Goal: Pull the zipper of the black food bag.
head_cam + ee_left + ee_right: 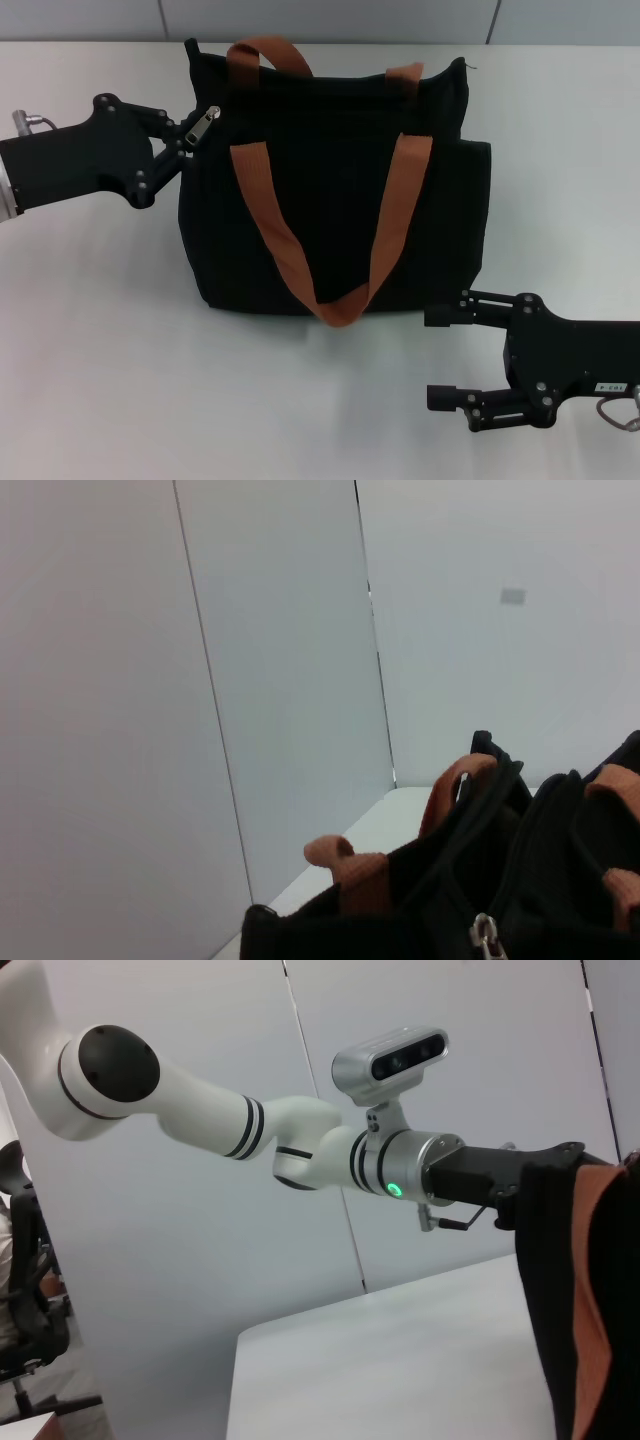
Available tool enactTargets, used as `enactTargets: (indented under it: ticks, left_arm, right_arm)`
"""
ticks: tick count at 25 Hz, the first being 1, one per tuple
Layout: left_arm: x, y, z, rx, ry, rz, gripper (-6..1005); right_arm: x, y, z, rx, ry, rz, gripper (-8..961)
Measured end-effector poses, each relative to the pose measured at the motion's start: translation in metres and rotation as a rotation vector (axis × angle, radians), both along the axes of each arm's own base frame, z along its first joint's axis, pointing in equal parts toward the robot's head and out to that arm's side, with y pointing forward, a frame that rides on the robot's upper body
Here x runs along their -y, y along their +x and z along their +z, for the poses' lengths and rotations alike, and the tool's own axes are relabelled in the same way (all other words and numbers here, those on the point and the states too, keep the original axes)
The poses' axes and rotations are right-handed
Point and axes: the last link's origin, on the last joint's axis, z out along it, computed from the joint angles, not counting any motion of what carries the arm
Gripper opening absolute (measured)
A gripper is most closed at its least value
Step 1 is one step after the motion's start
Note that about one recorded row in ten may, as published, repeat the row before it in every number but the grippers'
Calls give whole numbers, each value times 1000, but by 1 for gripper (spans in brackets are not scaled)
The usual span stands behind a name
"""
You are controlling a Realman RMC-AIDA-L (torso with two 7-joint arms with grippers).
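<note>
Zipper [486, 938] cut off (wrist view's bottom edge).

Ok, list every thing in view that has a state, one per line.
black food bag: standing upright on the table, one handle drooping down its front.
zipper: pull tab at the bag's left end, at the left gripper's fingertips.
left gripper: at the pull tab.
right gripper: open, off the bag, near its front right corner.

My white bench [110, 330] runs wide under everything, plain and matte. Behind it stands a wall of pale grey panels [290, 700], split by thin dark vertical seams. Past the bench's far corner, in my right wrist view, I see part of a black office chair [25, 1290] on the floor.
</note>
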Motion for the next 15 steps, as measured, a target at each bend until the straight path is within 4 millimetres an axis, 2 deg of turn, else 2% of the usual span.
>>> enactTargets:
  ticks: [4, 9, 15]
  left_arm:
    - [4, 0, 3, 15, 4, -17, 41]
    - [9, 2, 6, 40, 21, -42, 33]
    - [11, 5, 4, 59, 22, -54, 32]
  right_arm:
    - [0, 0, 2, -13, 9, -6, 824]
    - [0, -4, 9, -65, 10, -10, 824]
    - [-11, -25, 22, -175, -86, -68, 823]
